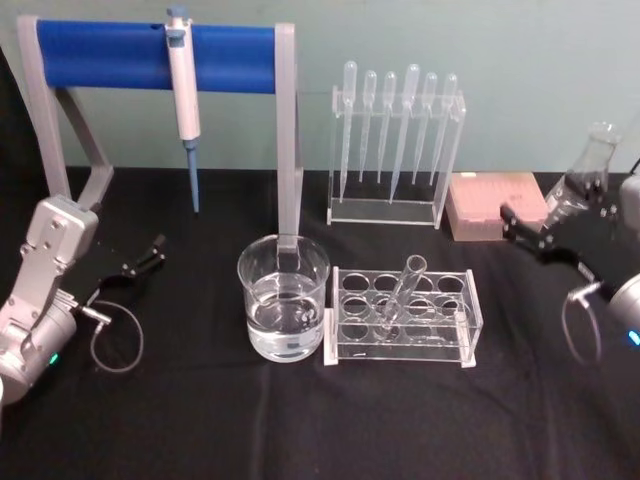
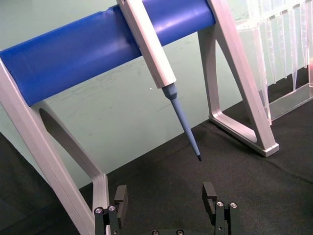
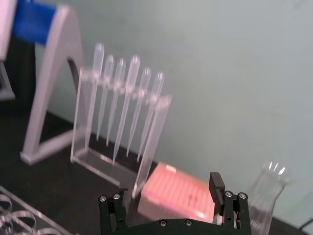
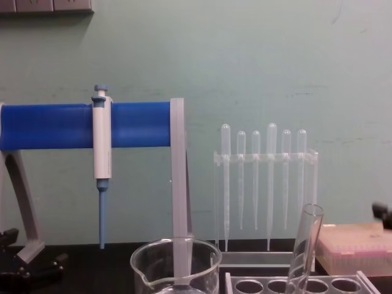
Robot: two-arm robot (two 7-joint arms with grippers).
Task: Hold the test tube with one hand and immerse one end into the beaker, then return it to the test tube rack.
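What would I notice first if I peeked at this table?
Probably the big blue bar at the back left, with a white-and-blue pipettor hanging from it. In the middle stands the beaker holding clear liquid, and just to its right the test tube leans in its clear rack. The left gripper and right gripper sit open at the sides.

1. No readable text, labels, brands, numbers or signs in any view.
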